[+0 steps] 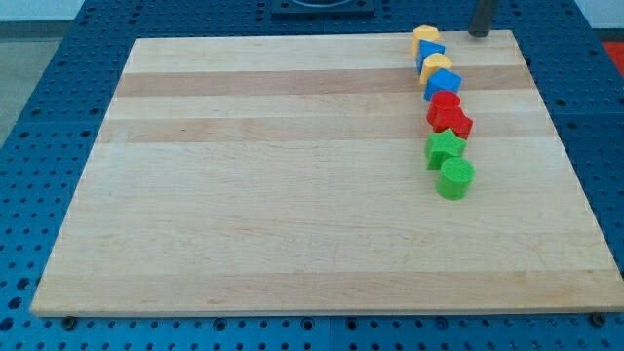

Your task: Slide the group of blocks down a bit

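Eight blocks are lined up in a touching column near the surface's (292,195) top right corner: yellow block (425,36), blue block (432,51), second yellow block (437,66), blue cube (443,85), red cylinder (446,101), red star (449,120), green star (446,148), green cylinder (455,178). My tip (479,33) is seen at the top edge, right of the column, apart from it. A dark rod-like end effector is fitted; its state cannot be told.
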Robot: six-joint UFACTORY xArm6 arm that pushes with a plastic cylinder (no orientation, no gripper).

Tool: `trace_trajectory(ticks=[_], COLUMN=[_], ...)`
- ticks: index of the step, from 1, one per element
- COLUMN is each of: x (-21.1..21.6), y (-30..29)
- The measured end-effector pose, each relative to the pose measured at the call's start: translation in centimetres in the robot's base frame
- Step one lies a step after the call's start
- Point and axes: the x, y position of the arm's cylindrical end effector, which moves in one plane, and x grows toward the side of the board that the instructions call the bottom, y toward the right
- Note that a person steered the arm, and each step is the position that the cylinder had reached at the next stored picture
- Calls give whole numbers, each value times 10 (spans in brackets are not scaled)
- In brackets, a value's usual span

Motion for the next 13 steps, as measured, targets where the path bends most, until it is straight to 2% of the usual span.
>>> trace_trajectory(ticks=[6, 7, 8, 9, 10, 11, 12, 13], x=[6, 47, 92, 153, 255, 338, 383, 354], y=[3, 74, 76, 103, 95, 3, -128, -171])
